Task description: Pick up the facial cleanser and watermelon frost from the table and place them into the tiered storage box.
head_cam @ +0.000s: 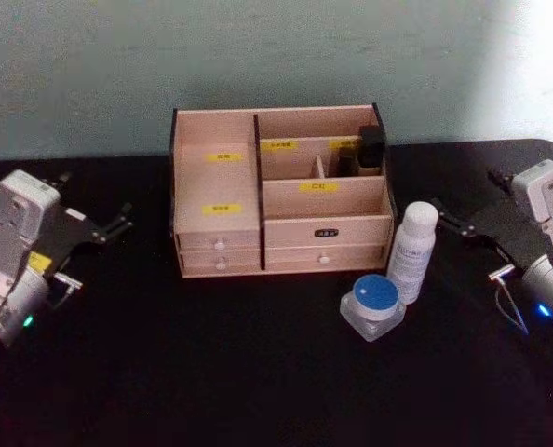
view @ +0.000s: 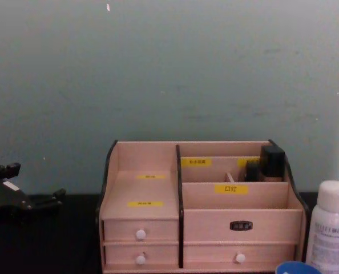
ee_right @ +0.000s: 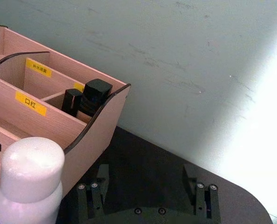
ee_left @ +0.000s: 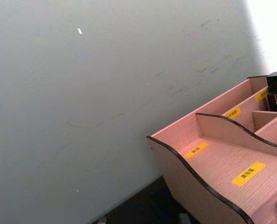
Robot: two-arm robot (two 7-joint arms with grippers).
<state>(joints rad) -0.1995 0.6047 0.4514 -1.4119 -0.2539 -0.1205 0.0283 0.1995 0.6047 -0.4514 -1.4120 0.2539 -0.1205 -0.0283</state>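
The tiered storage box (head_cam: 328,223) stands at the table's middle back, also seen in the chest view (view: 238,214). Just right of it stands a white bottle (head_cam: 412,253) with a white cap, close in the right wrist view (ee_right: 29,186). A clear jar with a blue lid (head_cam: 374,303) sits in front of the bottle. I cannot read which is the facial cleanser and which the watermelon frost. My left gripper (head_cam: 95,200) hovers open at the left, well clear of the box. My right gripper (head_cam: 465,196) hovers open just right of the bottle, its fingers (ee_right: 99,176) empty.
Black items (head_cam: 370,144) stand in the box's back right compartment. The black table (head_cam: 211,372) has free room in front of the box. A grey-green wall (view: 169,68) rises right behind it. The table's right back corner (head_cam: 546,147) is rounded.
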